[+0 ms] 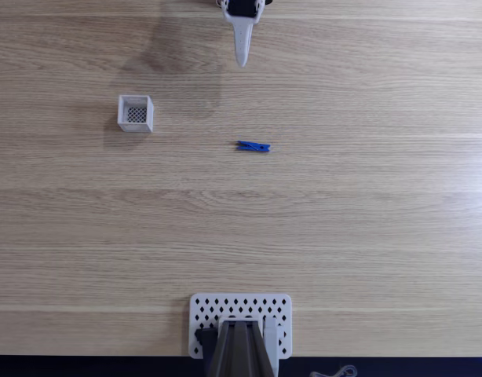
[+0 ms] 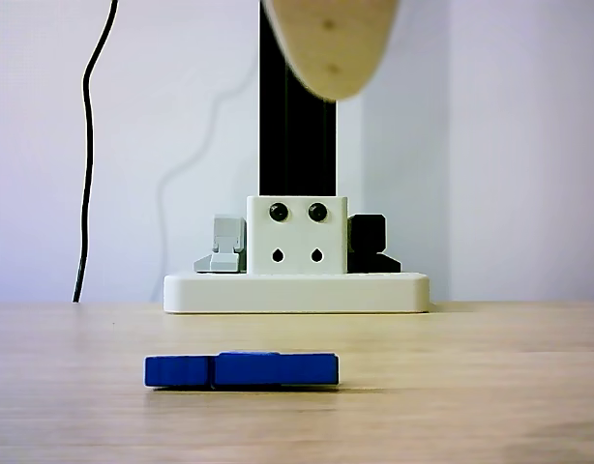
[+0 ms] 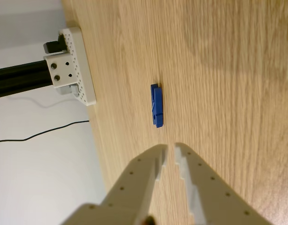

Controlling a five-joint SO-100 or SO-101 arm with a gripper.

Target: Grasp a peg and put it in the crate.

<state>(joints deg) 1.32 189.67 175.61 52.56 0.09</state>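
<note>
At the far edge of the table in the fixed view, our gripper hangs above the wood with its pale fingers drawn to a narrow point, and we see its soft shadow spread to the left on the boards. From the wrist view the gripper shows its two toothed fingers almost together, only a thin slit between the tips, and they hold nothing. Just beyond those tips we find the peg, lying flat on the table and apart from the fingers. Seen from above, the peg rests near the middle of the table, its length running left to right, nearer to us than the gripper. Well to its left and a little farther off stands the crate, upright, with only its dark mesh floor showing inside. At the near edge we see a white perforated plate carrying a dark post. In the low other view the peg lies in front of that plate.
</note>
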